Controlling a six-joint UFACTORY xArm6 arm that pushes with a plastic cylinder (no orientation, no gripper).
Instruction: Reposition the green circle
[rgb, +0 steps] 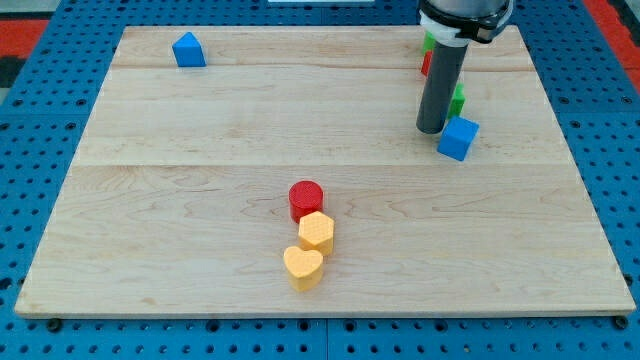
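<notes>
There is no pincer on this arm, so it has no open or closed state; it ends in a dark rod, and my tip (432, 130) rests on the pale wooden surface (200, 120) at the view's upper right. The farther green block (458, 100), probably the circle, is mostly hidden behind the top of the rod. A blue cube (458, 138) sits just beside my tip, and a partly hidden red block (426, 63) lies behind. A careless shove risks dragging these neighbours along or off the nearby edge.
</notes>
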